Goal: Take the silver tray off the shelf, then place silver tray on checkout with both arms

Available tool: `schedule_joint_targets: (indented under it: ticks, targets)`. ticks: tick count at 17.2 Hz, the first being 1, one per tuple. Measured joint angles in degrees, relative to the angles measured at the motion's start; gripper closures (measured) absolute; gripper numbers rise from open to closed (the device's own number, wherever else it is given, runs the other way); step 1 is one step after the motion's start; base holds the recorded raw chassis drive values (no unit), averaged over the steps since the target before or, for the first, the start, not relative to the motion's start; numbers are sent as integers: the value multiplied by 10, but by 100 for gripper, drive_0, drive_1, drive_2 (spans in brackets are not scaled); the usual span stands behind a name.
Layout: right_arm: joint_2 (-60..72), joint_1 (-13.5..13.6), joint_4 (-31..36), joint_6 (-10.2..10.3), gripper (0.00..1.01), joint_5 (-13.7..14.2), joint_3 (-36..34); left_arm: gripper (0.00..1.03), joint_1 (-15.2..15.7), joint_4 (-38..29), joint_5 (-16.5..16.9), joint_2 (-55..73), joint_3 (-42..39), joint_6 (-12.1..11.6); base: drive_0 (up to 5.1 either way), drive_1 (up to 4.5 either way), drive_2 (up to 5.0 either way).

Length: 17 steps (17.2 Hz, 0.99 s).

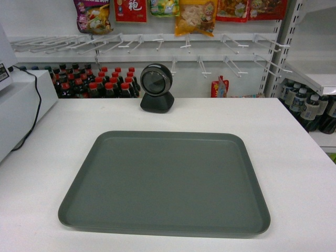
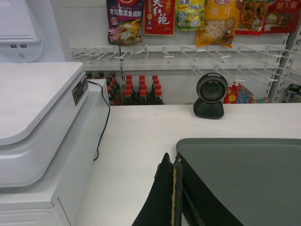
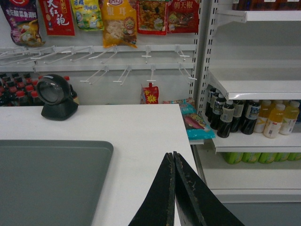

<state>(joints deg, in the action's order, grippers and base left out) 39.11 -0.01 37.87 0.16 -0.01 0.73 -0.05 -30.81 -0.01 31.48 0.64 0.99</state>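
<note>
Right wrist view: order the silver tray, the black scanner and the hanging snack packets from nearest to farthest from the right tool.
1. Silver tray, on the checkout just left of the right tool.
2. Black scanner, at the counter's back edge.
3. Snack packets, hanging on the back wall above.

At the top of my left wrist view, left of centre, a red hanging packet (image 2: pixel 159 16) bears the large characters 大红袍. My right wrist view shows them again at upper left. Print on the neighbouring snack bags (image 2: pixel 217 21) is too small to read.
</note>
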Motion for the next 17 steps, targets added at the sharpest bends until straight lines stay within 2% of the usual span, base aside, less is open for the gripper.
schedule_joint_targets:
  ticks: [7, 17]
  targets:
    - [-151, 0, -140, 0, 99, 0, 0, 102, 0, 119, 0, -126, 0, 0, 0, 0, 0]
    - [-262, 0, -250, 0, 99, 0, 0, 102, 0, 206, 0, -213, 0, 0, 0, 0, 0]
